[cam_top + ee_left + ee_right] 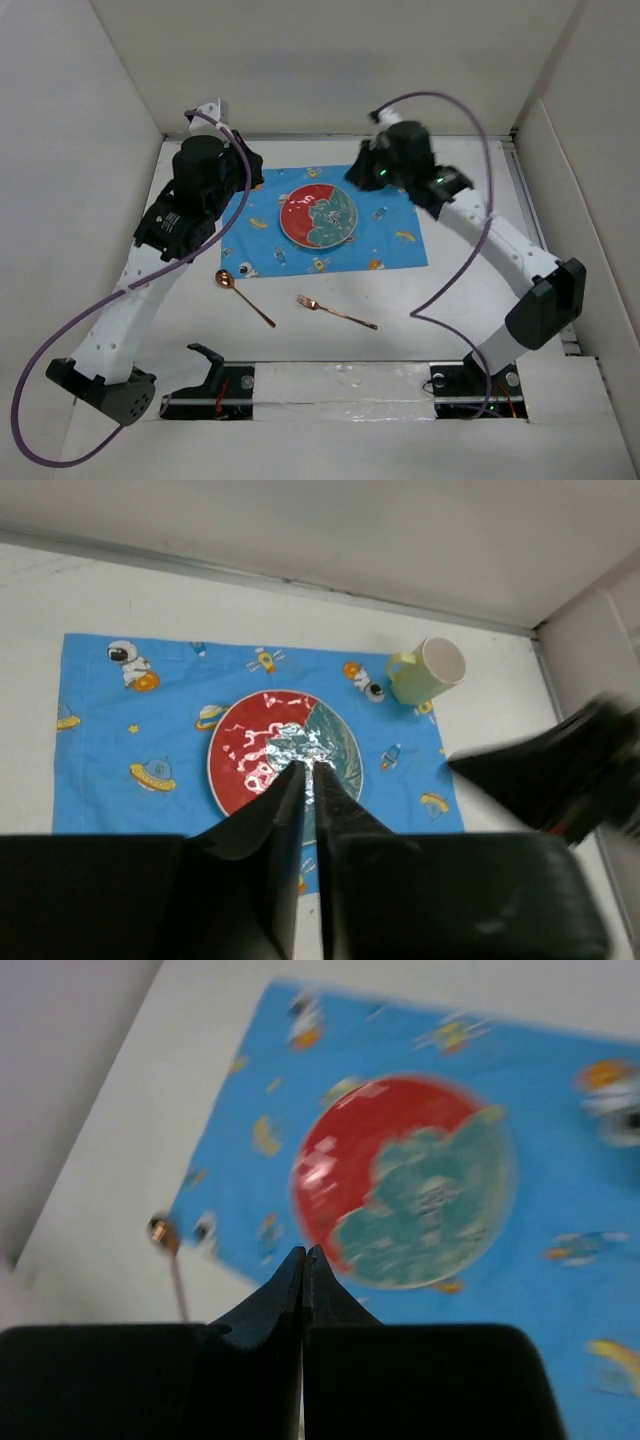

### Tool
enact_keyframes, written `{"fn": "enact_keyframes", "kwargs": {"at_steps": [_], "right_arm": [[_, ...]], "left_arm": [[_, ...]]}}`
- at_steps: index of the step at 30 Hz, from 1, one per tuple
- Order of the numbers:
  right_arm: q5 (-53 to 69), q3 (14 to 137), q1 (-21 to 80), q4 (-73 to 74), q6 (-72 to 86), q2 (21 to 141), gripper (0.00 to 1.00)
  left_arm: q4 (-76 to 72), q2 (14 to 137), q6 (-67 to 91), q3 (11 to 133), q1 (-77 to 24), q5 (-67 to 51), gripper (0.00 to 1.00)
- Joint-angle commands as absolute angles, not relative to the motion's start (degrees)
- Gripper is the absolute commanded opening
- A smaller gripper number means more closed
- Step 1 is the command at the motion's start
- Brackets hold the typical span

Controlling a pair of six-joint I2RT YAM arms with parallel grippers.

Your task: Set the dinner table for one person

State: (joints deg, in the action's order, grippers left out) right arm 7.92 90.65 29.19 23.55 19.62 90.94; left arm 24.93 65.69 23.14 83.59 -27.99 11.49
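Observation:
The white dinner table point(450, 300) carries a blue cartoon-print cloth point(395, 235) with a red and teal plate point(318, 215) on it. A copper spoon point(243, 297) and a copper fork point(335, 312) lie on the bare table in front of the cloth. My left gripper point(308, 768) is shut and empty, high above the cloth's far left corner. My right gripper point(303, 1252) is shut and empty, above the plate's point(400, 1180) far edge. A pale green cup point(425, 670) sits at the cloth's far right corner, hidden in the top view by the right arm.
White walls point(80, 120) enclose the table on the left, far and right sides. The right arm point(560, 770) shows blurred at the right of the left wrist view. Purple cables point(60, 340) loop off both arms. The spoon bowl point(158, 1228) shows beside the cloth point(560, 1300).

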Motion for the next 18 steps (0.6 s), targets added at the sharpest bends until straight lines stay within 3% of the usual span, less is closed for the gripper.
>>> {"fn": "enact_keyframes", "kwargs": {"at_steps": [1, 2, 5, 7, 8, 9, 10, 18], "right_arm": [[8.4, 82.7, 42.0, 16.2, 18.5, 94.7, 0.0], [7.1, 82.7, 46.7, 16.5, 18.3, 95.6, 0.0], [3.1, 85.0, 52.7, 17.1, 17.0, 100.3, 0.02], [0.4, 90.2, 58.4, 19.8, 14.3, 106.8, 0.38], [0.4, 90.3, 58.4, 19.9, 14.3, 106.9, 0.38], [-1.4, 91.8, 60.5, 22.0, 14.2, 108.8, 0.5], [-2.5, 93.2, 61.4, 22.7, 14.1, 112.0, 0.54], [-6.8, 106.0, 67.0, 28.3, 12.6, 125.3, 0.58]], "left_arm": [[26.5, 62.8, 26.3, 88.3, -27.8, 14.1, 0.09], [26.6, 62.4, 26.5, 89.7, -27.8, 13.9, 0.2], [26.4, 60.2, 27.3, 91.9, -27.8, 13.4, 0.33], [26.9, 57.7, 27.9, 92.7, -27.8, 13.7, 0.4], [26.9, 57.0, 27.9, 92.7, -27.8, 13.7, 0.4], [26.9, 56.3, 28.2, 92.6, -27.8, 14.0, 0.41], [27.1, 55.6, 28.1, 92.2, -27.8, 14.3, 0.42], [29.7, 52.9, 26.8, 91.1, -27.8, 16.1, 0.45]]}}
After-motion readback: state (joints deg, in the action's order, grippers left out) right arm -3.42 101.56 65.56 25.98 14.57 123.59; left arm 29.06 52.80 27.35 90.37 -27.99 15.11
